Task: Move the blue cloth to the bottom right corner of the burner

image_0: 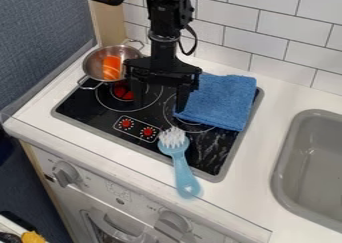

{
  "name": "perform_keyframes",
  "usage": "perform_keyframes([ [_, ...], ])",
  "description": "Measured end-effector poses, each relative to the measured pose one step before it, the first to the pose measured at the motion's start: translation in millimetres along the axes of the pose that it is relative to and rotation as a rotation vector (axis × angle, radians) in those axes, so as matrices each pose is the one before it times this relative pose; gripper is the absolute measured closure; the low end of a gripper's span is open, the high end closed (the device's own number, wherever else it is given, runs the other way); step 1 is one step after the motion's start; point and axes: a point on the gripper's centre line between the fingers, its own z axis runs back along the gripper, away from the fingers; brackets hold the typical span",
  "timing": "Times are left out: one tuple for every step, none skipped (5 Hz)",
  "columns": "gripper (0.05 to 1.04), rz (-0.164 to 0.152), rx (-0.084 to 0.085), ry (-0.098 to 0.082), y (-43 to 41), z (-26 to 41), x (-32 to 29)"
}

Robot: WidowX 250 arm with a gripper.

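Gripper (159,107) seen above the burner (217,159), pointed down; its two fingers are spread wide apart, with nothing held between them. Blue cloth (219,103) noted on the far right part of the burner, laid flat, its right edge lying along the burner's right border. One finger seen in front of the cloth's left edge; whether the two are touching cannot be told. Metal pot (93,72) placed at the far left corner, with an orange and white piece (111,68) contained in it. Light blue brush (180,162) laid across the near border, bristles over the burner, handle end over the white counter (264,162). Grey sink (287,159) set into the counter at right.
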Motion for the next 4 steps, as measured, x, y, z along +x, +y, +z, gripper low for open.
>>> perform_keyframes([
  [0.083,0.0152,0.0131,0.0294,0.99,-9.14,-3.5],
  [0.083,0.0841,0.0414,-0.0046,1.54,6.6,-12.82],
  [0.083,-0.0024,-0.0508,-0.0531,-1.11,17.27,-4.65],
  [0.083,0.0284,-0.0299,-0.0389,0.53,9.69,-11.15],
])
